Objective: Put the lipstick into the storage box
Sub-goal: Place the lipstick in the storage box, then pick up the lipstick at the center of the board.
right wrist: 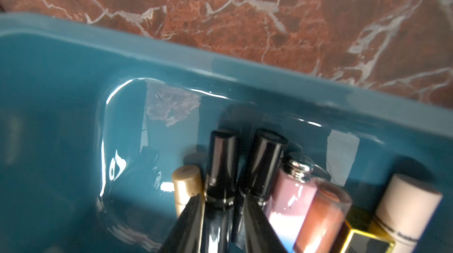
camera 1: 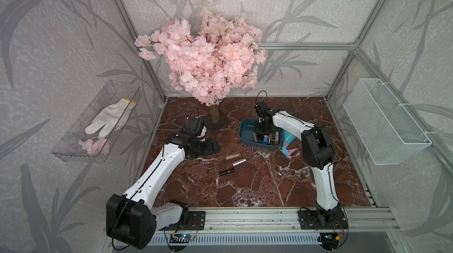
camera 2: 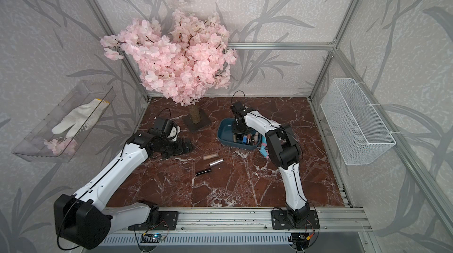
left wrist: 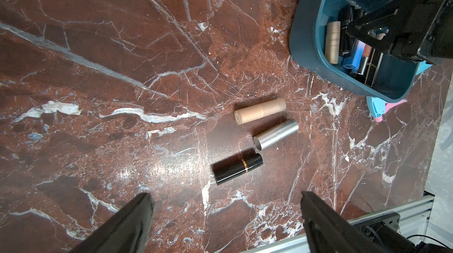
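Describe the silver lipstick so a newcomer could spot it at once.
On the red marble tabletop, find the teal storage box near the back. In front of it, toward the robot's base, three tubes lie side by side in the open. The silver lipstick is the middle one: brushed metal, between a beige tube and a glossy black tube with a gold band.

Red-brown veined marble bench (camera 1: 269,185), dark teal plastic storage box (camera 1: 245,139), beige lipstick tube (camera 1: 232,156), silver lipstick tube (camera 1: 239,162), black lipstick tube (camera 1: 226,172), dark square tree base (camera 1: 222,123).
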### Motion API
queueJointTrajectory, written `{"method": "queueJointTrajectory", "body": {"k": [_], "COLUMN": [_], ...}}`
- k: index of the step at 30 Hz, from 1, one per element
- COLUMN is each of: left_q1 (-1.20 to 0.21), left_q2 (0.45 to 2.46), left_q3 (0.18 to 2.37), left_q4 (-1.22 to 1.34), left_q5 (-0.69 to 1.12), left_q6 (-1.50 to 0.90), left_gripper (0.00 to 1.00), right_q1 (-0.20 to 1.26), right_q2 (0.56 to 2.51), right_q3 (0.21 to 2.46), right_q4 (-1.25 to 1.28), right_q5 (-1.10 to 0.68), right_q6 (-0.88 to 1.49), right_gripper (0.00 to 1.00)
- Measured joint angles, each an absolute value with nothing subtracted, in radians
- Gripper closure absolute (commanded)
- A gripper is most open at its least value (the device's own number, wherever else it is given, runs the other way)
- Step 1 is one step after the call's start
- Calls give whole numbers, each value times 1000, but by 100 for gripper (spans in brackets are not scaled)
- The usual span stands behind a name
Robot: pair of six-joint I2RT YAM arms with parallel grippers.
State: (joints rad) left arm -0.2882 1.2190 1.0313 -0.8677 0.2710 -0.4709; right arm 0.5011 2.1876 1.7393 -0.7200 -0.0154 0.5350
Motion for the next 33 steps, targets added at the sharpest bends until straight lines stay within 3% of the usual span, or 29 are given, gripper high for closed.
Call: {"method": "queueJointTrajectory", "body": {"k": [11, 17, 33], "left_q1": [-288, -294, -374], "left_q2": [1219, 1220, 1224], "left_q3": [1031, 1015, 1003], "left_q4": [-867, -859, -845], "left_q5": [265, 260, 357], "left_q6": [-463, -454, -235], "left_gripper": [3, 3, 2], "right_q1": [502, 502, 502], "right_q2": [2155, 1984, 1557], "right_q3": [1724, 1639, 1178], "right_q4": [-715, -661, -302], "right_q5": [-9, -47, -402], "right_q6": [530, 493, 285], "right_gripper": [61, 60, 57]}}
